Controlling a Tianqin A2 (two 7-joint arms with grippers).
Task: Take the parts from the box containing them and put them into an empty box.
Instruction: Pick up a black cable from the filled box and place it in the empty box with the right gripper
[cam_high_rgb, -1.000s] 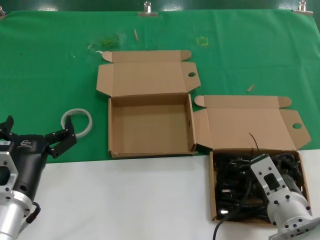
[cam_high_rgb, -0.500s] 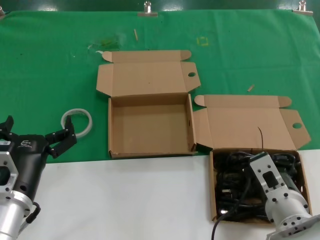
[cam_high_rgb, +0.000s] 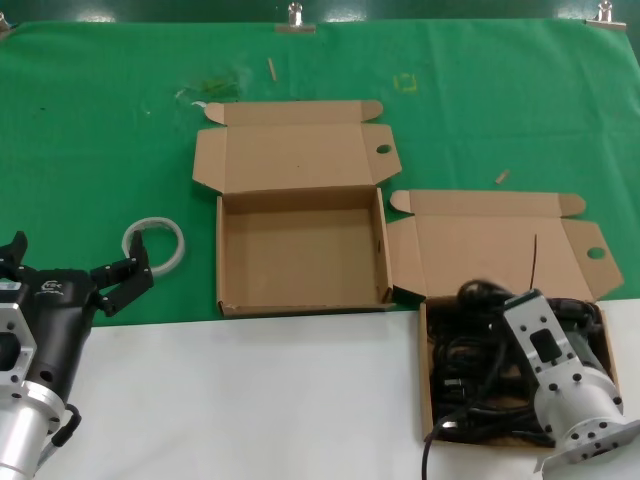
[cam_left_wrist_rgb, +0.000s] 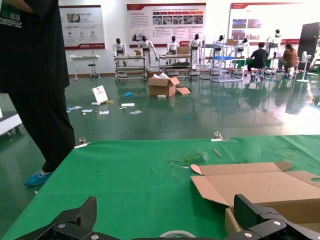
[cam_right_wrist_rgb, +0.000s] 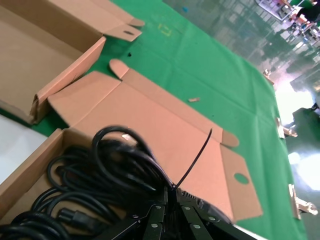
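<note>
Setting: large robotics test hall or demonstration floor.

The left wrist view shows an open hall with a glossy green floor (cam_left_wrist_rgb: 165, 112), wall-mounted information posters (cam_left_wrist_rgb: 167, 22), and a row of white humanoid robots (cam_left_wrist_rgb: 145, 50) standing at shelving racks (cam_left_wrist_rgb: 131, 67). Seated people (cam_left_wrist_rgb: 260, 56) work at benches on the far side; cardboard cartons (cam_left_wrist_rgb: 162, 85) and scattered papers (cam_left_wrist_rgb: 102, 107) lie on the floor. A person in dark clothing and blue shoe covers (cam_left_wrist_rgb: 37, 178) stands next to the work table. The table carries a green cloth (cam_high_rgb: 100, 130) held at its far edge by metal clips (cam_high_rgb: 295, 18).
</note>
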